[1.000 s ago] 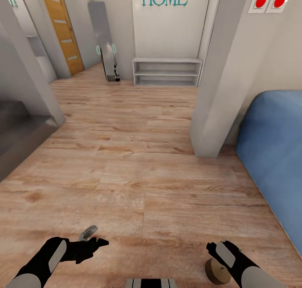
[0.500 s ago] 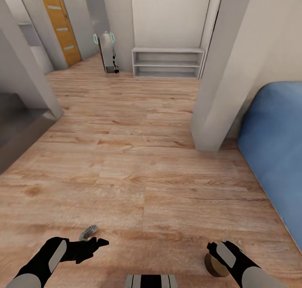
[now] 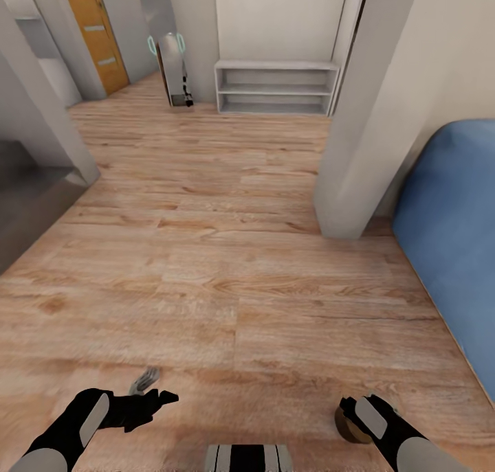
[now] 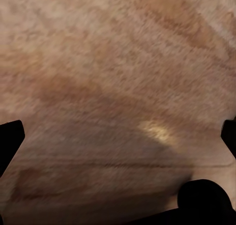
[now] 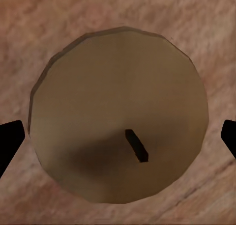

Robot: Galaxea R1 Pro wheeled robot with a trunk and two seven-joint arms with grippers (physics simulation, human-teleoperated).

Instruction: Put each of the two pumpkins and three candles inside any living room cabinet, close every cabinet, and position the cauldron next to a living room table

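Candle: we see one squat tan candle [image 3: 348,425] at the lower right of the head view, tucked against the right gripper [image 3: 353,409] and partly hidden by it, well short of the blue sofa [image 3: 450,238].
Candle from the wrist: in the right wrist view its flat round top [image 5: 118,114] faces the camera squarely, with the short dark wick [image 5: 136,145] a little off the middle.
Long axis: we judge the candle upright, its axis running along the gripper's line of sight, so the jaws lie to either side of its round wall.
Right jaws: the two dark fingertips [image 5: 10,139] sit at the edges of the right wrist view, apart from the candle's rim; from these views we judge that they stand open and do not grip it.
Left jaws: the left gripper [image 3: 148,393] hangs over bare wood floor [image 3: 227,252], spread wide with nothing between the fingers.
Nearer arm: the right, plainly; the left is well apart from the candle.
Where we are: facing a hallway, with a white low shelf [image 3: 276,87] at the far wall beside a grey pillar [image 3: 364,108].
Cabinet: none lies ahead of us here, but we judge the next move is reaching for the candle rather than driving.
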